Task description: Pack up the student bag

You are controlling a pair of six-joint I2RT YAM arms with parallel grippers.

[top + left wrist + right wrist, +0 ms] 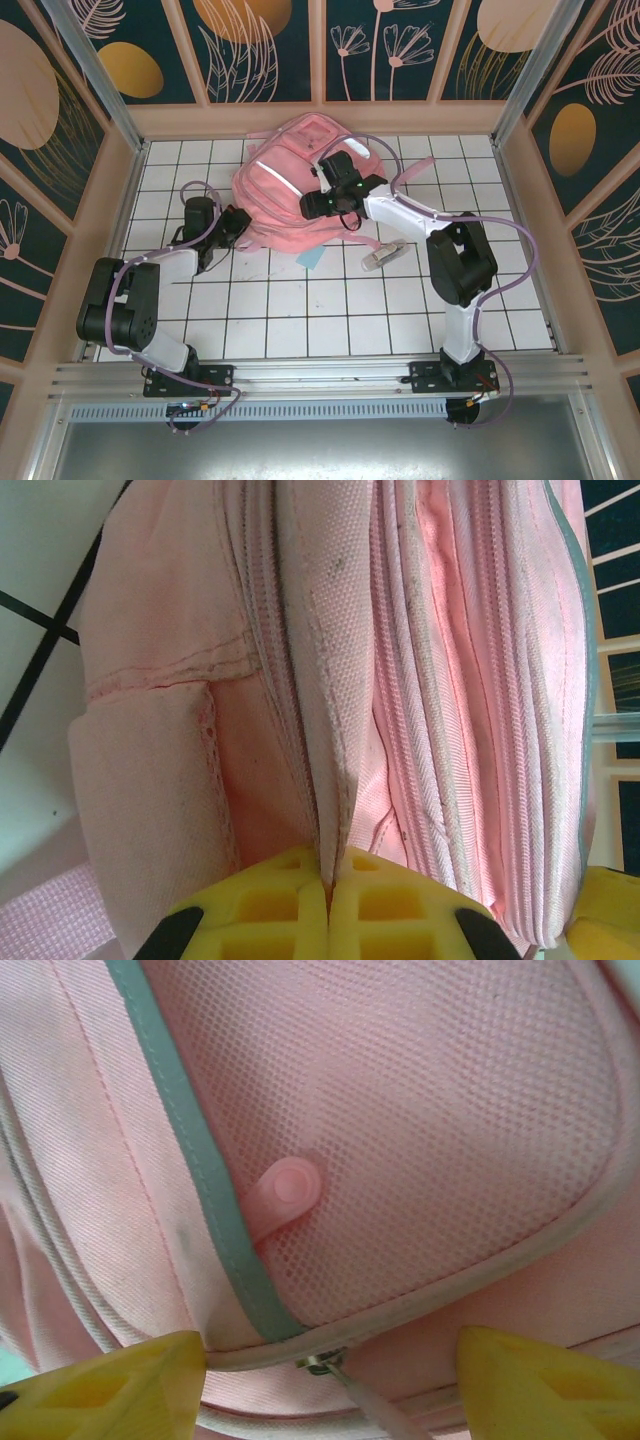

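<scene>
Pink fabric on both wrist feeds. The student bag (pixel 285 165) lies on the white tiled surface (pixel 300 320), in contact with both tools.

Left tool (pixel 232 226) is at the bag's edge. Its yellow pads (pixel 270 910) are pressed together with a piped seam fold (pixel 335 810) pinched between them, so I read it as clamped on the bag. Zip rows (pixel 450 730) run away from the tool, just right of the pads.

Right tool (pixel 314 205) is over the bag's front panel. Its yellow fingers (pixel 120 1385) stand wide apart with nothing clamped. Between them I see a metal zip slider (pixel 320 1363), with a pale pull (pixel 375 1410) trailing back toward the tool. Just beyond the slider are a mesh pocket (pixel 420 1110), a grey stripe (pixel 195 1170) and a round pink tab (pixel 288 1188).

Alongside the right tool's forearm, a clear item lies on the surface, and a light blue piece (pixel 311 260) lies at the bag's near edge.
</scene>
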